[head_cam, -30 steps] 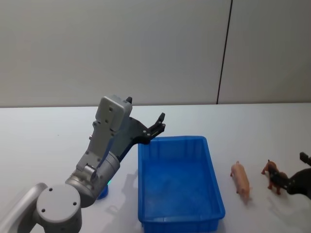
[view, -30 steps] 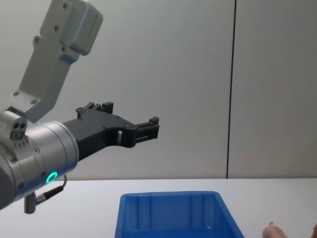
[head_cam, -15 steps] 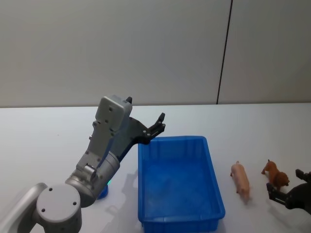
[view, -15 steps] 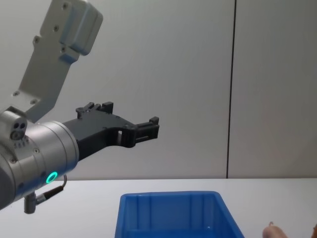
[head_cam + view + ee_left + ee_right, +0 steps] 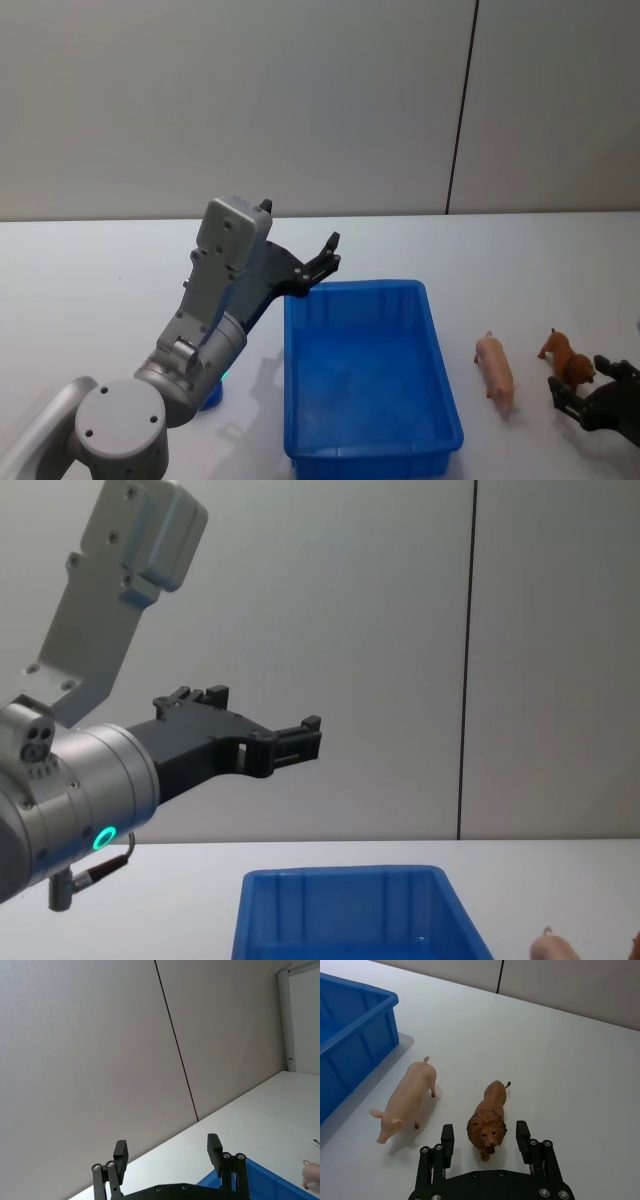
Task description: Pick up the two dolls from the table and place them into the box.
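Right of the blue box [image 5: 355, 288], the pig doll [image 5: 410, 1097] stands between it and the lion doll [image 5: 490, 1110] on open counter [image 5: 570, 1070]. The right gripper [image 5: 485, 1135] sits at the lion's head, spread wide; the left gripper [image 5: 167, 1150] hangs open, raised.

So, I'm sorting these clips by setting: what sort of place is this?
Probably a robot test room or lab, not a home: a bare white table, plain grey wall panels behind it, and a blue box, a toy pig and a toy lion laid out.
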Tool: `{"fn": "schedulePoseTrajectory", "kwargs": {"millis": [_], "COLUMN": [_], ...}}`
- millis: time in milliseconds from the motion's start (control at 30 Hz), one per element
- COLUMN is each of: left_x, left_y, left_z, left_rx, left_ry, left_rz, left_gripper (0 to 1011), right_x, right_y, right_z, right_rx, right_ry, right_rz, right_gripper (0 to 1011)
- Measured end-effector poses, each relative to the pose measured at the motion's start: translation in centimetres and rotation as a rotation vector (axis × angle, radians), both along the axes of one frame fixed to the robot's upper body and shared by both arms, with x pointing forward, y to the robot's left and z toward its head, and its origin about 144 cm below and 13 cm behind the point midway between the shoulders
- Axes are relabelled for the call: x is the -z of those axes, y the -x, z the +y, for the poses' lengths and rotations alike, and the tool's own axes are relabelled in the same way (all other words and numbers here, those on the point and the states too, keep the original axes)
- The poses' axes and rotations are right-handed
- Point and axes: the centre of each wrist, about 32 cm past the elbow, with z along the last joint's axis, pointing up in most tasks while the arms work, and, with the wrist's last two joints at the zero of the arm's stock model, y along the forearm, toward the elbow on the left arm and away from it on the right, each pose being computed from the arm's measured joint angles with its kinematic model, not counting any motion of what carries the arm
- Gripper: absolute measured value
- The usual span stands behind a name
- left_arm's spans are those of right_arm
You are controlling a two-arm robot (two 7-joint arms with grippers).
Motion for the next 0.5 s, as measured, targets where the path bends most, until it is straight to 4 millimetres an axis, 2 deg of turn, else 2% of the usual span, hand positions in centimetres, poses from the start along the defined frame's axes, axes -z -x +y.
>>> {"fn": "schedulePoseTrajectory", "kwargs": {"millis": [333, 500], "left_x": [0.0, 0.0], "left_y": [0.0, 0.0], "left_z": [0.0, 0.0], "left_rx": [0.0, 0.0], "left_ry": [0.0, 0.0], "left_rz": [0.0, 0.0], "left_gripper": [1003, 1003], "right_x": [0.32, 0.31], "right_y": [-0.56, -0.71], "right_z": [0.1, 0.16], "right_rx": [0.003, 0.003], "right_ry": [-0.012, -0.017], "right_rz": [-0.01, -0.023], "right_gripper": [473, 426]}}
